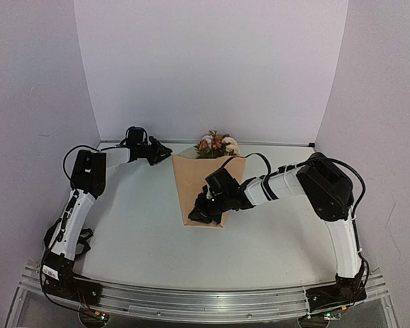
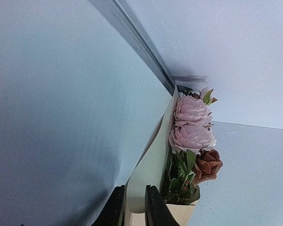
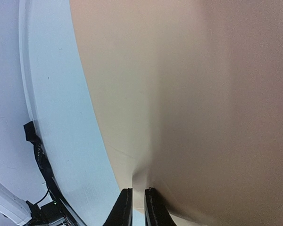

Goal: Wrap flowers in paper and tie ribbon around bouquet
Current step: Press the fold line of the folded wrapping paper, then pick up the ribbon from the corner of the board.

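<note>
Bouquet (image 1: 206, 171) lies on the white table (image 1: 123, 232), about in the middle between my two arms and closer to the back wall (image 1: 212, 68) than to the arm bases. Its long axis runs from near to far, almost straight away from the bases. The wide end points to the back wall and the narrow end points toward the bases.

At the wide end the flowers (image 1: 217, 144) come out over the edge of the tan paper (image 1: 191, 198). In the left wrist view I see two pink blooms one beside the other, one rust-red bloom next to them, and green leaves.

The left claw (image 1: 165, 152) is at the far left corner of the paper, beside the flowers. In its own camera the two fingers stand close together and the edge of the paper passes between them and touches both, so I read this claw as clenched on the paper.

The right claw (image 1: 198, 214) is at the narrow near end of the cone. In the right wrist view the paper fills most of the picture, with the table at the left. A small wrinkle in the paper runs down into the thin gap between the fingers. This claw is grasping the paper too.
</note>
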`<state>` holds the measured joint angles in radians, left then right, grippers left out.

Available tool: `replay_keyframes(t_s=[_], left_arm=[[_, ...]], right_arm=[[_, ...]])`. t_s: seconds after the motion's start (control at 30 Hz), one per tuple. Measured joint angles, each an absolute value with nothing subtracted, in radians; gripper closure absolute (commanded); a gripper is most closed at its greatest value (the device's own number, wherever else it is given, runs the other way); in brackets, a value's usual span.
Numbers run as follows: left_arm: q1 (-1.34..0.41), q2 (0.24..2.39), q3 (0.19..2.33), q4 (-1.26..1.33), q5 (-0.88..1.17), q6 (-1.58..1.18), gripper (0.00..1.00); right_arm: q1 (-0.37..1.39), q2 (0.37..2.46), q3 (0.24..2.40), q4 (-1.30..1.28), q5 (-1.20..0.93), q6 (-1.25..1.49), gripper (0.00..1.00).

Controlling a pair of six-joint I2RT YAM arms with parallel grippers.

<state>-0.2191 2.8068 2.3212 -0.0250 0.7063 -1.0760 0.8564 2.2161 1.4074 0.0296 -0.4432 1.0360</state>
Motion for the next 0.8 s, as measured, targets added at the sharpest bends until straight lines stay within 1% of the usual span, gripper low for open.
replay_keyframes(t_s=[0.1,0.2,0.27,0.4,0.47,0.6,0.67,0.8], left_arm=[[-0.207,2.751,2.250,-0.020,0.708,-1.050,0.75],[-0.200,2.642,2.139,-0.025,0.710,-1.018,0.71],[-0.200,2.526,2.030,-0.012,0.701,-0.991,0.69],[-0.202,2.208,1.709,0.005,0.645,-0.946,0.63],[-0.204,2.022,1.521,0.003,0.591,-0.933,0.61],[-0.207,1.728,1.233,-0.029,0.439,-0.914,0.56],[-0.207,1.605,1.099,-0.069,0.345,-0.915,0.53],[-0.207,1.432,0.875,-0.208,0.152,-0.961,0.48]], right_arm=[[0.850,2.208,1.448,-0.068,-0.436,1.006,0.74],[0.842,2.188,1.479,-0.157,-0.431,0.976,0.70],[0.832,2.169,1.503,-0.207,-0.425,0.958,0.64],[0.815,2.104,1.530,-0.268,-0.396,0.924,0.56],[0.809,2.058,1.528,-0.289,-0.377,0.905,0.52],[0.806,1.954,1.487,-0.301,-0.341,0.875,0.47],[0.808,1.910,1.456,-0.308,-0.324,0.862,0.44],[0.810,1.854,1.401,-0.315,-0.293,0.832,0.44]])
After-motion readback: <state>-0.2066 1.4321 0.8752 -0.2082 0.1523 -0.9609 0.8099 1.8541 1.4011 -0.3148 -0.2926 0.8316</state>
